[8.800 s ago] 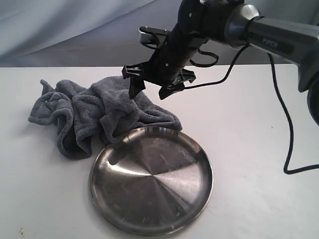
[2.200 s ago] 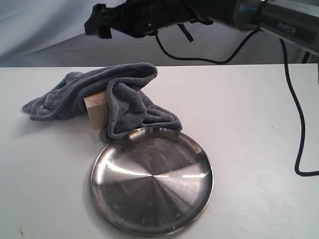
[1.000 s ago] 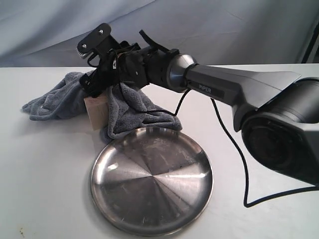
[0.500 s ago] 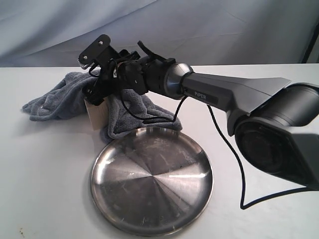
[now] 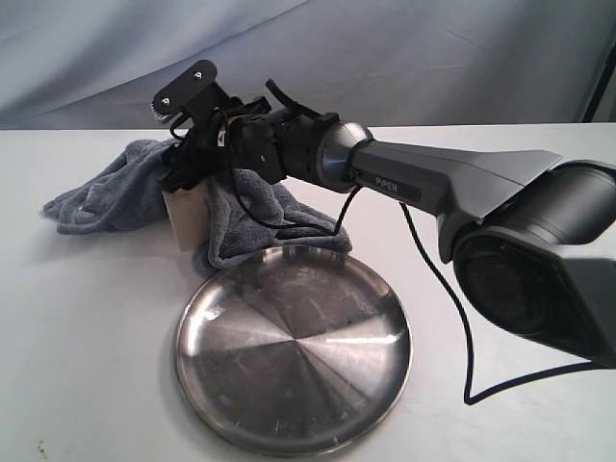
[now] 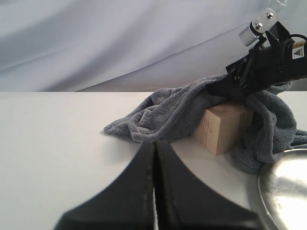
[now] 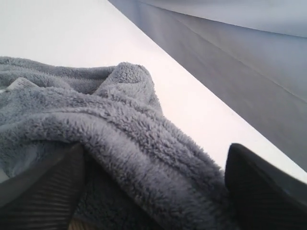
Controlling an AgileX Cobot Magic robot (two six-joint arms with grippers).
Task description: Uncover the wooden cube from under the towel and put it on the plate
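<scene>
The wooden cube point(image 5: 188, 218) stands on the table just behind the plate point(image 5: 289, 356), its pale front face bare and its top still under a fold of the grey-blue towel point(image 5: 101, 192). My right gripper point(image 5: 183, 171) reaches across from the right and sits on that fold, open, with its fingers spread wide around the fleece point(image 7: 120, 129). The left wrist view shows the cube point(image 6: 223, 127), the towel point(image 6: 168, 115), the plate's rim point(image 6: 268, 167) and the right gripper point(image 6: 235, 88) on top. My left gripper point(image 6: 154, 143) hovers low over the table, shut and holding nothing.
The towel also trails left of the cube and bunches against the plate's back rim point(image 5: 289, 252). The right arm's black cable point(image 5: 438, 289) loops over the table on the right. A blue-grey backdrop point(image 5: 385, 58) hangs behind the table.
Over the earlier frames the towel was pulled back, baring the cube's front. The right arm moved sideways to the fold; in the last half second it only shifted slightly.
</scene>
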